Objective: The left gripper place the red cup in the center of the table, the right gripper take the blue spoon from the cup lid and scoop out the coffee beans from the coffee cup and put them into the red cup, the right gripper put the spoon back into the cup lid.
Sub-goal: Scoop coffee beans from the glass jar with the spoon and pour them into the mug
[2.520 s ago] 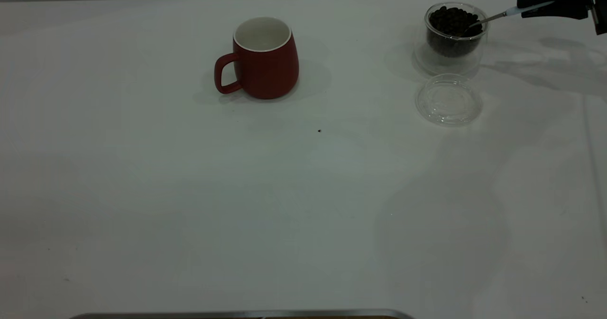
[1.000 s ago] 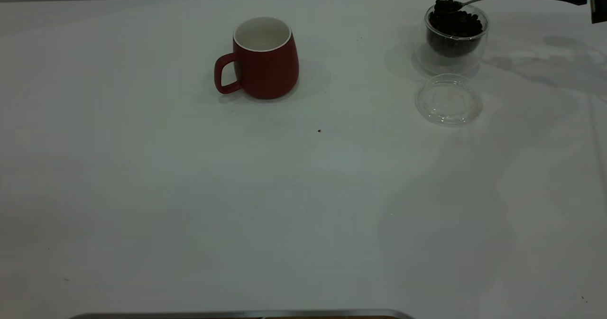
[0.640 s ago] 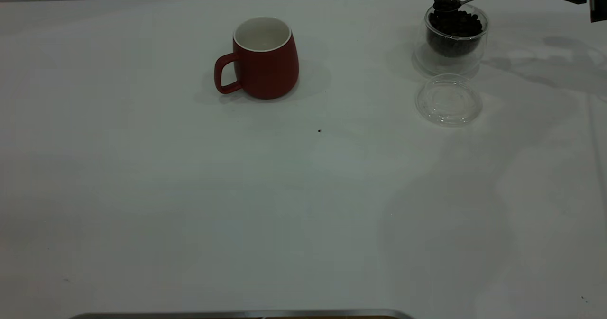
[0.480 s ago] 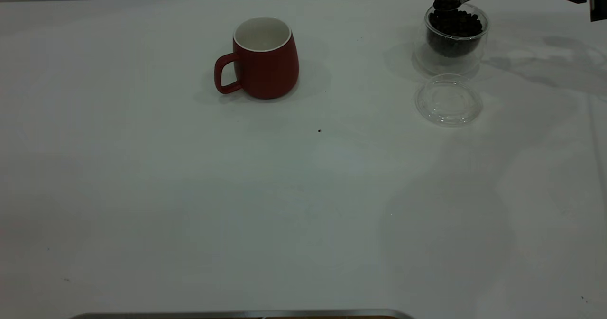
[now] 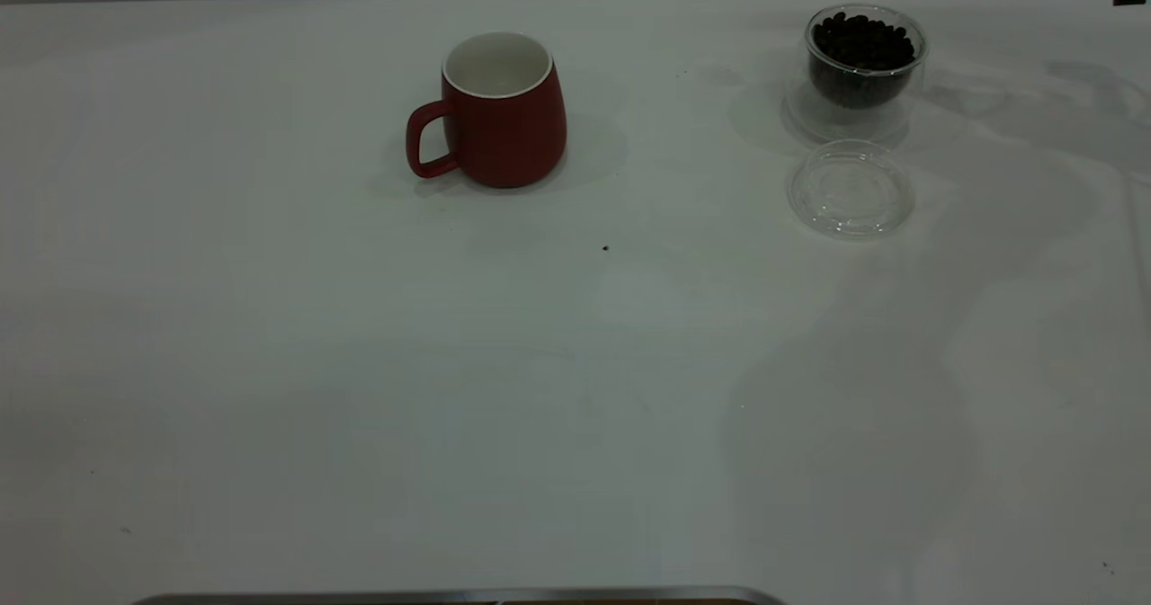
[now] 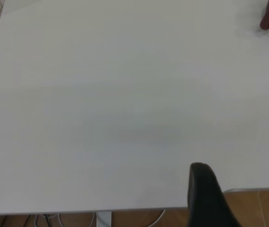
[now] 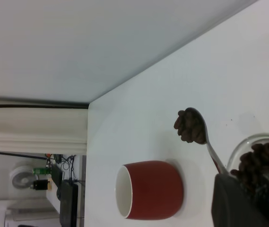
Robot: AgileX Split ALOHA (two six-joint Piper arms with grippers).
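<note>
White table (image 5: 360, 389) bare along the near edge. Clear cup lid (image 5: 851, 190) lying flat toward the far right corner, just in front of coffee cup (image 5: 864, 67) holding coffee beans (image 5: 861, 40). Red cup (image 5: 500, 109) upright near mid far edge. Right gripper (image 7: 240, 201) clamped on blue spoon (image 7: 205, 139), heaped with beans, raised above table. Left gripper (image 6: 238, 198) over table's edge, fingers apart
</note>
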